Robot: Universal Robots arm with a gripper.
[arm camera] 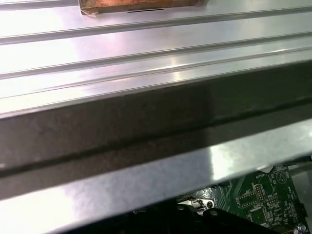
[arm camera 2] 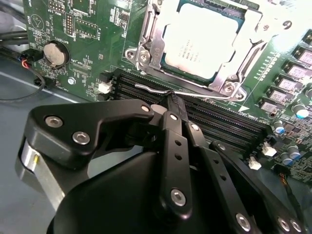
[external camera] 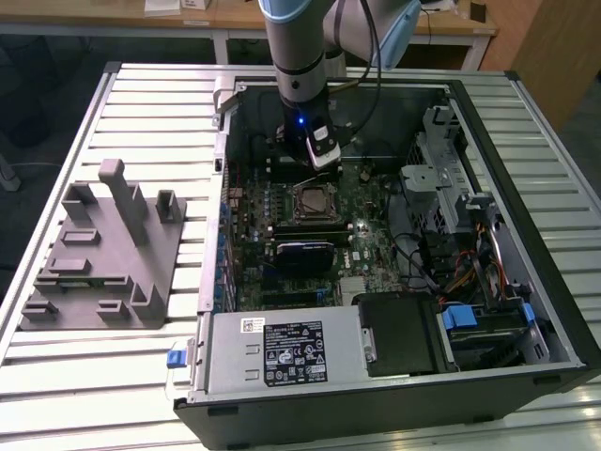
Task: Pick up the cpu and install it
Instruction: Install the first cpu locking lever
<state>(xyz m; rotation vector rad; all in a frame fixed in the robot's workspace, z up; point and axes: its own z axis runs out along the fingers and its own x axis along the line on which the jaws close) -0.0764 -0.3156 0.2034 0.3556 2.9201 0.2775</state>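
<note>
- cpu [arm camera 2: 202,41] already sits in socket, retention frame [arm camera 2: 229,73] around it.
- hand [arm camera 2: 171,103] pinched shut, tips at the wire latch lever [arm camera 2: 151,89], holding nothing.
- Risk: tip slips off lever, scrapes motherboard [arm camera 2: 87,29].

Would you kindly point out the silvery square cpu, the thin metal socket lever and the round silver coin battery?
silvery square cpu [arm camera 2: 202,41], second wrist view, middle of its metal top.
thin metal socket lever [arm camera 2: 195,93], second wrist view, mid-wire.
round silver coin battery [arm camera 2: 54,53], second wrist view, centre of its face.

Silvery cpu [arm camera 2: 202,41] lies flat; seated in socket [arm camera 2: 146,39].
</note>
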